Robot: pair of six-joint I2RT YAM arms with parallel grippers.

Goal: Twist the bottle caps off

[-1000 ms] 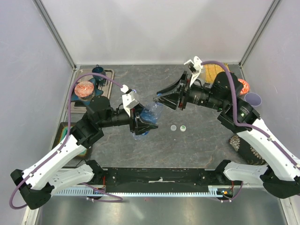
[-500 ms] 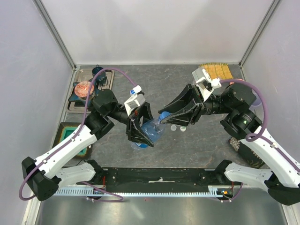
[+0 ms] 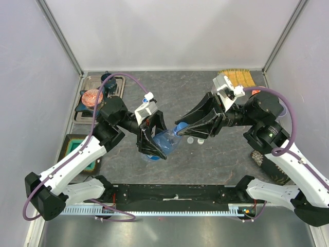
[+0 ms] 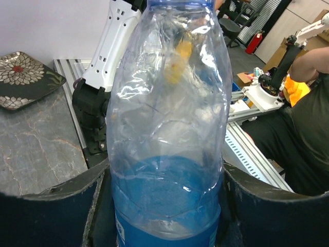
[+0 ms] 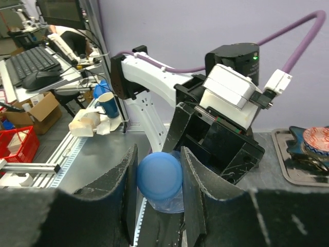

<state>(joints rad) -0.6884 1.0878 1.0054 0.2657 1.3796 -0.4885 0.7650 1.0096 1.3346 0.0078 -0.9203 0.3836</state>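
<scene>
Both arms had white shells on the long links and black housings at the joints: left arm (image 3: 77, 159), right arm (image 3: 298, 164). A lilac cable (image 3: 291, 126) was routed along each arm and ended in a white plug (image 3: 149, 96). A white camera block (image 3: 226, 85) was fitted at each wrist. The left gripper (image 3: 157, 144) and right gripper (image 3: 181, 128) were black, with broad curved fingers (image 5: 123, 190) chipped pale along the edges. A green light (image 5: 253, 57) showed on one black joint cap. The bases (image 3: 100, 185) were black.
</scene>
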